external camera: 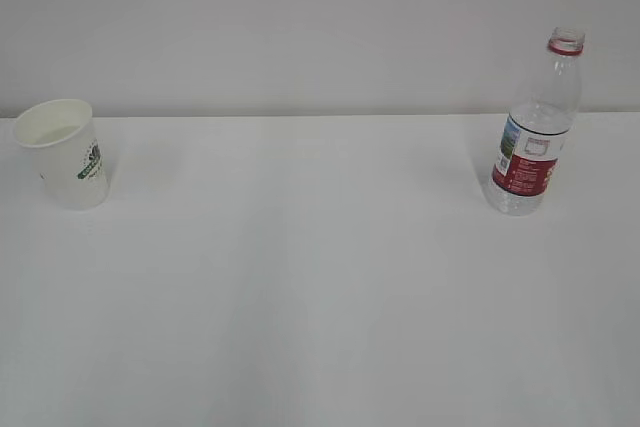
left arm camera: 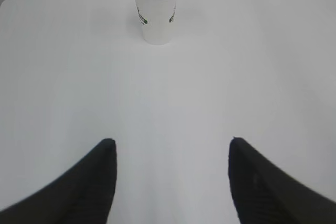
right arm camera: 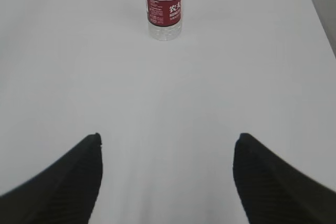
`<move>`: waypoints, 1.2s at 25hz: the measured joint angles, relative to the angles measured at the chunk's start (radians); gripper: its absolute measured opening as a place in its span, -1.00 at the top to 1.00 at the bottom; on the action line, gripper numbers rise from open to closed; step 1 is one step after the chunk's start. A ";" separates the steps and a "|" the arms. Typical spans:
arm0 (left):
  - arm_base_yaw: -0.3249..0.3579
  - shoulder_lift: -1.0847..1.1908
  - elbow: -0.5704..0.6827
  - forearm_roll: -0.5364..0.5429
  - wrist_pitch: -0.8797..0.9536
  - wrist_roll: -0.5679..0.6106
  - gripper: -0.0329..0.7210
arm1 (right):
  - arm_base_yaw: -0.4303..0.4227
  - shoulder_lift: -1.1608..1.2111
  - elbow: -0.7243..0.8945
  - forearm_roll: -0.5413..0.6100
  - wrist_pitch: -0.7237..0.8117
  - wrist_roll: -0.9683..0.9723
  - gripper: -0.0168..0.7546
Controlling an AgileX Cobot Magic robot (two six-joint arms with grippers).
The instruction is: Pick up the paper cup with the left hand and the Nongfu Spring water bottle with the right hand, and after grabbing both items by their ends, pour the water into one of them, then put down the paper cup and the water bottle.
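Bottle (right arm camera: 164, 6) label: red-white, Chinese characters; cup (external camera: 65, 152) logo green.

Two black fingers (left arm camera: 89, 187) on the left hand (left arm camera: 170, 150), fat at the bottom, thin at the tip; fine ridges inside; same black, ridged pair (right arm camera: 273, 182) on the right hand (right arm camera: 168, 145).

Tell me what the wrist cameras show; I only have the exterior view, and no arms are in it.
Observer: The left gripper is open, empty, facing the paper cup from a distance.
Operator: Report the cup's contents.
Observer: There is liquid in it, faintly yellowish against the inside.
Operator: Now the right side.
Observer: The right gripper is open too, lined up on the Nongfu Spring water bottle, well short of it.
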 joint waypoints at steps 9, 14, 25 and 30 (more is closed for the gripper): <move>0.000 0.000 0.000 -0.002 -0.002 0.000 -0.34 | 0.000 0.000 0.000 0.000 0.000 0.002 -0.57; 0.000 0.000 0.000 -0.002 -0.002 0.000 -0.32 | 0.000 0.000 0.000 0.023 0.000 0.002 -0.57; 0.000 0.000 0.000 -0.002 -0.002 0.000 -0.31 | 0.000 0.000 0.000 0.029 0.000 0.002 -0.56; 0.000 0.000 0.000 -0.002 -0.002 0.000 -0.31 | 0.000 0.000 0.000 0.029 0.000 0.002 -0.57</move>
